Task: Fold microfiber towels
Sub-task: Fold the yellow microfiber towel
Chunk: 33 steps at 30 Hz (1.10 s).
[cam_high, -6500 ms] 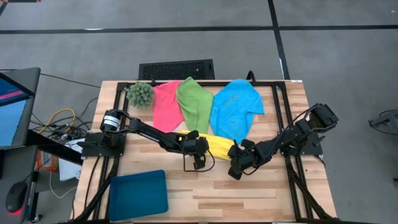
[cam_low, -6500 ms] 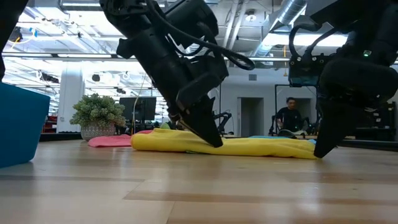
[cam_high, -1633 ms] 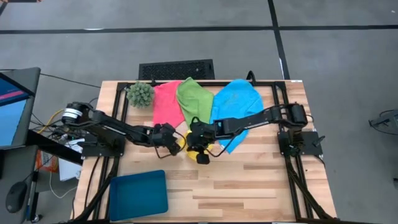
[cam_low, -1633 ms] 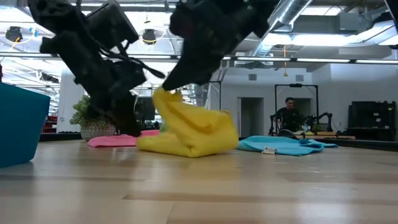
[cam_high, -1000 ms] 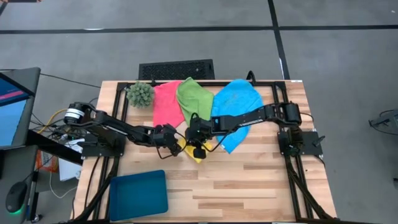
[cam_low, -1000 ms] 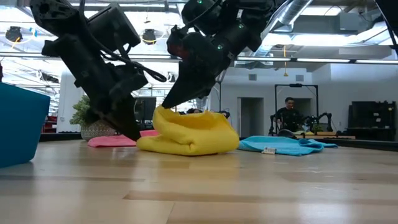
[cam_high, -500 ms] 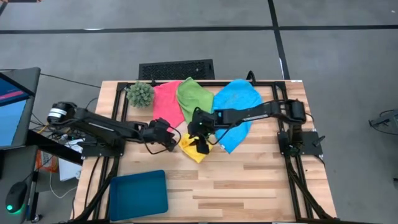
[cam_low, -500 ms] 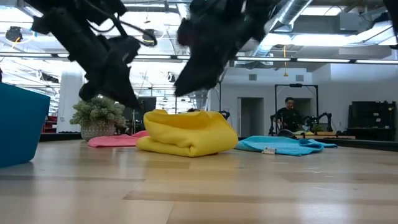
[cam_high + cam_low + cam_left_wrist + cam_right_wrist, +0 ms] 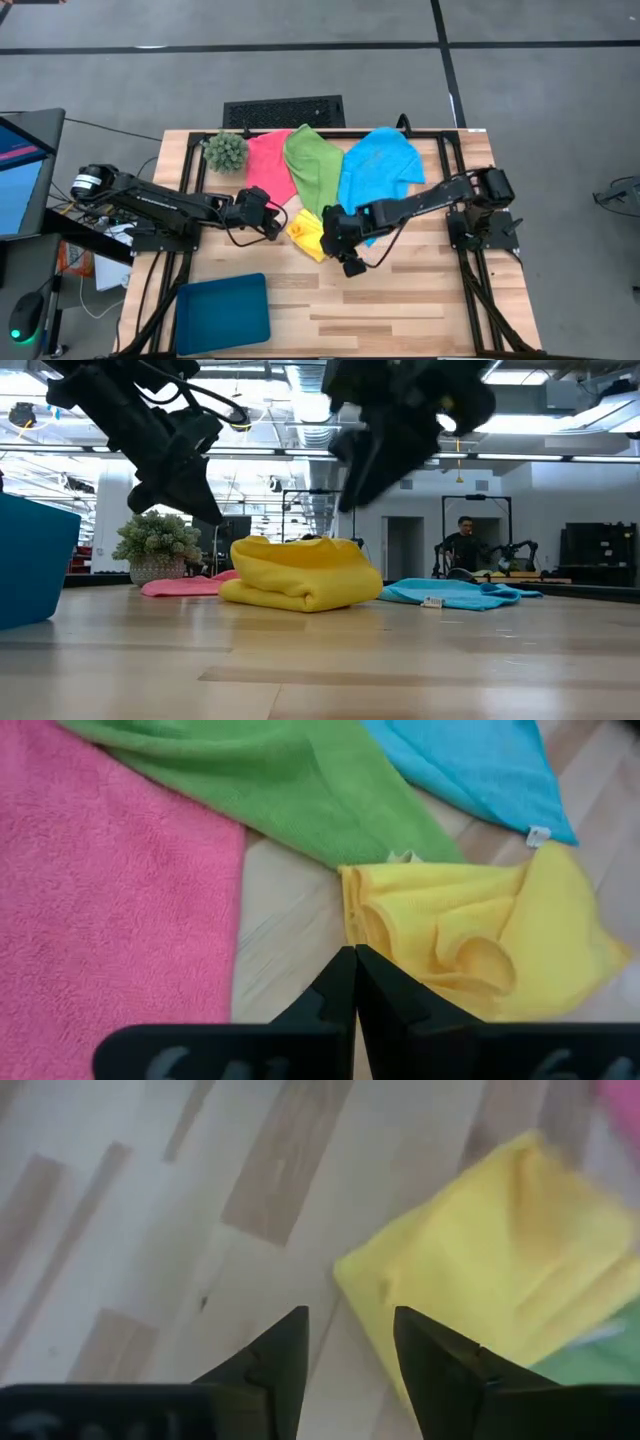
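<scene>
The yellow towel (image 9: 307, 234) lies folded over in a thick bundle on the wood table (image 9: 420, 300), its fold also in the low view (image 9: 300, 575). My left gripper (image 9: 274, 227) hovers shut just left of it, above the table (image 9: 353, 956). My right gripper (image 9: 351, 266) hangs open in the air on the towel's near right side (image 9: 350, 1318), holding nothing. The pink towel (image 9: 264, 166), green towel (image 9: 310, 165) and blue towel (image 9: 378, 176) lie spread at the back, and the green one's corner lies under the yellow bundle's far edge.
A spiky green plant (image 9: 226, 150) stands at the back left beside the pink towel. A dark teal tray (image 9: 222, 312) sits at the near left corner. Bare wood stretches along the near right of the table (image 9: 430, 310).
My right gripper has let go of the yellow towel's top fold, risen and swung toward the table's near right. My left gripper has lifted off the towel's left end and drawn back a little to the left. The towel's upper layer has settled onto the lower one.
</scene>
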Each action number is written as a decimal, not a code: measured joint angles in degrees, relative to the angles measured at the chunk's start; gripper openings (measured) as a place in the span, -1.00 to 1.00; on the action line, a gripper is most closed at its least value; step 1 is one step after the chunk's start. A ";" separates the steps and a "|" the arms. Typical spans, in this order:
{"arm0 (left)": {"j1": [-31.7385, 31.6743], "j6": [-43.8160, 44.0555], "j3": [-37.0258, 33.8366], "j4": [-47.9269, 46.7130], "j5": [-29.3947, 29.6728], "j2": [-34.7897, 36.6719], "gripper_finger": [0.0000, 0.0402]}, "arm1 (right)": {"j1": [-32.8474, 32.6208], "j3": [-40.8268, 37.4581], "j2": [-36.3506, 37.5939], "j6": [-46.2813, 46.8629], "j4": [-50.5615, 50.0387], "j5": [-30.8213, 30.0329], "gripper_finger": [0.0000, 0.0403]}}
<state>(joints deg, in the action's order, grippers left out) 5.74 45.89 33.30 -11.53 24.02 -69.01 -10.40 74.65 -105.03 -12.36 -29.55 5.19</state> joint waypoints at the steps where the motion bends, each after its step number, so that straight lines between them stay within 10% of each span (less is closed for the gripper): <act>1: 0.00 0.00 0.00 -0.15 -0.17 0.00 -1.00 | -0.24 0.02 -1.32 0.56 0.98 0.00 -0.17; 24: 0.15 1.39 0.00 -1.07 -2.12 0.02 -1.00 | 10.34 2.21 -5.88 3.74 13.46 -3.16 -0.33; 33: 5.07 -3.75 0.11 21.15 -6.43 -1.55 -1.00 | 11.99 3.46 -1.53 19.62 5.43 1.62 -0.35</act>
<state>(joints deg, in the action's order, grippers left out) 10.81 42.14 33.41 9.62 17.59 -70.56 1.59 78.11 -106.56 7.26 -24.12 6.82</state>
